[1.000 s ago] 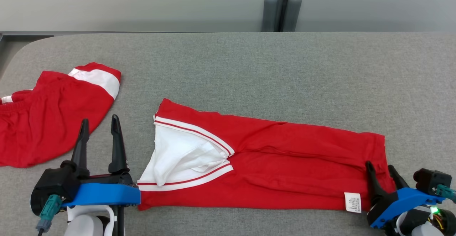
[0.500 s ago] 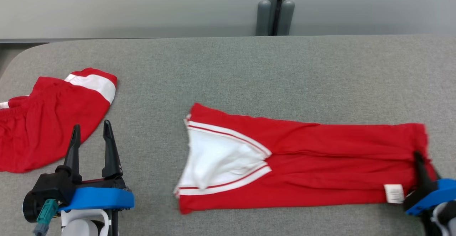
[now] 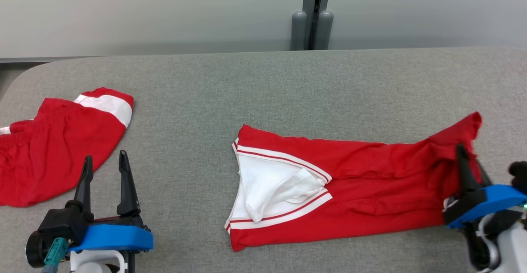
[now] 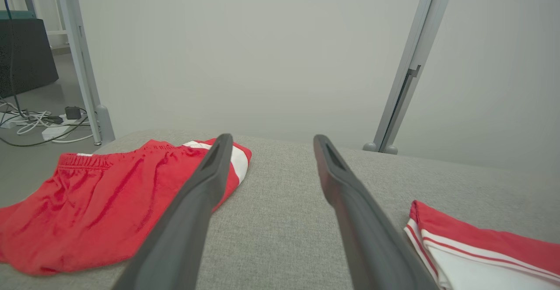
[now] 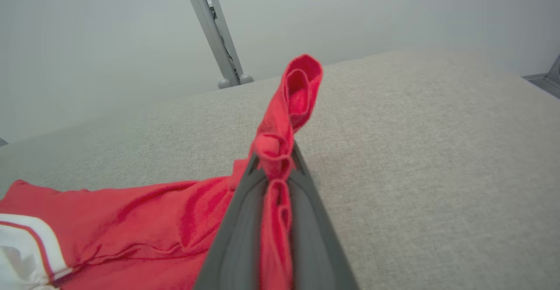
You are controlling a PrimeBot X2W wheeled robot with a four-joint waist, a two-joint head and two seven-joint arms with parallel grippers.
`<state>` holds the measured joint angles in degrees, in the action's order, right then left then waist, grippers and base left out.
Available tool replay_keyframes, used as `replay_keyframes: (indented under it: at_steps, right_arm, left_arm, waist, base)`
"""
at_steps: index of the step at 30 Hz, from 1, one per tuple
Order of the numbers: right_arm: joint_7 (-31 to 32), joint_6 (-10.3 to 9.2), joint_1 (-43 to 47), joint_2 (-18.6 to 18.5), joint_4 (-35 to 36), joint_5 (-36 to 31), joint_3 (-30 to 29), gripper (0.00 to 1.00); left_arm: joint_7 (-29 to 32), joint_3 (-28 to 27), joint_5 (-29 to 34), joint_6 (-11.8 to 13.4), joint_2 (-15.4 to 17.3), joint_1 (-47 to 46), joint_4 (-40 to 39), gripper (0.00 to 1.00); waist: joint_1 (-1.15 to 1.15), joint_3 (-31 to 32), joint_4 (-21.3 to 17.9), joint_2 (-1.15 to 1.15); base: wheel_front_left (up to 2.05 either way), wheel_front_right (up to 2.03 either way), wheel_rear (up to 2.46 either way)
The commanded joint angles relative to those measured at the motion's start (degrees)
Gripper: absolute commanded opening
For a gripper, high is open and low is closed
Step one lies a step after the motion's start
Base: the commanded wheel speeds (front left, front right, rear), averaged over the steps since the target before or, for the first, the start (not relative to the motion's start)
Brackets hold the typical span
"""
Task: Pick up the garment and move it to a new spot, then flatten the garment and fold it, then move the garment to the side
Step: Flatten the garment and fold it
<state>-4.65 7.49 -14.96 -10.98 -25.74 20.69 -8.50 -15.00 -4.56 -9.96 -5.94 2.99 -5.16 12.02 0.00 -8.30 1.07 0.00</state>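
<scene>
Right gripper (image 3: pixel 466 155) is pinching the garment (image 3: pixel 370 174) by its right-end hem. The rest is lying flat mid-worktop (image 3: pixel 288 87). Left gripper (image 3: pixel 105 159) is sitting wide open, empty. Suggest carrying that end over to the left to fold it onto the rest.

No legible text anywhere.

On the table (image 3: pixel 263 83), the garment (image 3: pixel 370 178) lies well right of the shorts (image 3: pixel 53 149).
</scene>
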Motion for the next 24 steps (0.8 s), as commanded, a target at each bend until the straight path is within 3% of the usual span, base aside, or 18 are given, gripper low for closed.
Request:
replay_keyframes:
  at_steps: [1,10,24]
  right_arm:
    - [0.4,0.01,1.1,1.2,1.8,0.5,1.0,0.0]
    - [2.9,0.01,2.8,7.2,10.8,1.8,12.2,0.0]
    - [-4.1,0.01,-7.3,8.0,2.6,15.0,34.2,0.0]
  left_arm:
    - [-0.3,0.0,0.4,-0.2,-0.1,0.1,0.1,1.0]
    - [-0.3,0.3,-0.1,-0.2,-0.1,0.1,0.5,1.0]
    - [-0.3,4.0,-1.2,-0.2,-0.1,-3.7,1.9,1.0]
  waist:
    - [0.0,0.1,0.0,0.0]
    - [0.0,0.1,0.9,0.0]
    - [0.0,-2.5,6.4,0.0]
  base:
    - [0.0,0.0,0.0]
    - [0.0,0.0,0.0]
    - [0.0,0.0,0.0]
